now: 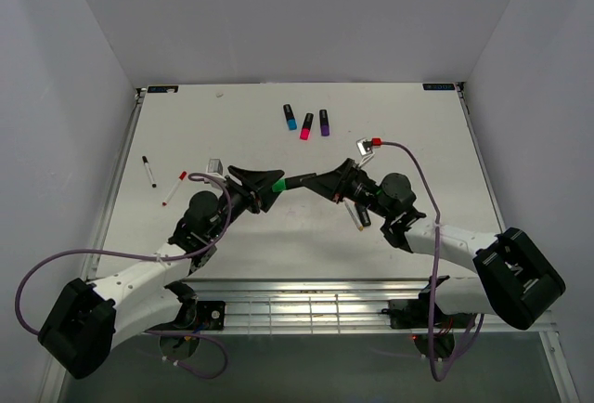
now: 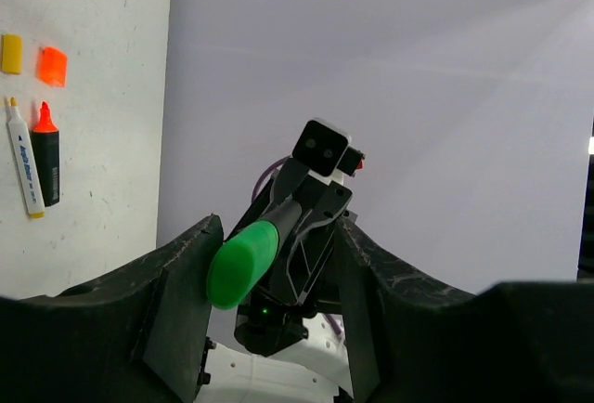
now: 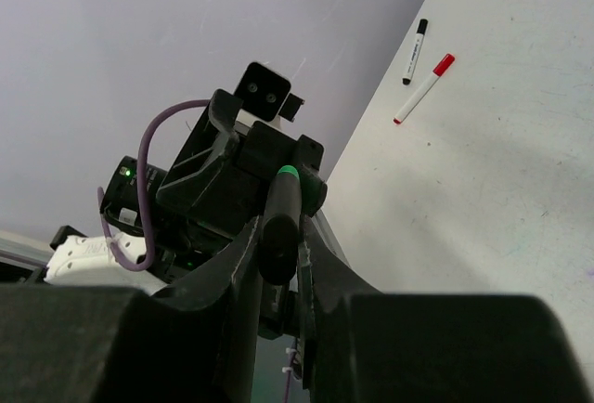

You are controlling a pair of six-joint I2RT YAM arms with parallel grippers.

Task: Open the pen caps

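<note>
The left pincer (image 2: 278,228) is seen at the lower middle of the left wrist view with its jaws apart on either side of the green cap (image 2: 243,262). One finger (image 2: 181,296) is touched by the cap and a gap is left on the other side, so no firm clamp is shown. The right pincer (image 3: 278,236) is pressed shut on the black barrel (image 3: 281,203) of the same marker, at the centre of its own view. Green and black are met without a visible break, so the cap is judged to be seated and this pull not yet made.

Further out, at the upper left of the left wrist view, an orange cap (image 2: 53,66) and a yellow cap (image 2: 11,53) are found loose on the table (image 2: 102,189). Beside them lie an orange-tipped marker (image 2: 45,157) and a white pen (image 2: 23,162), both bared. Two pens are therefore counted as done.

At the upper middle of the top view, the blue cap (image 1: 291,123), pink cap (image 1: 305,132) and purple cap (image 1: 325,129) are judged to be on their stubby markers. At the upper right of the right wrist view, the red cap (image 3: 445,63) and black cap (image 3: 421,26) are seen on two thin pens.

The green cap is smooth, rounded, chunky plastic. The barrel is matte black, the fingers are scuffed dark plastic, and the table is flat, matte white.
</note>
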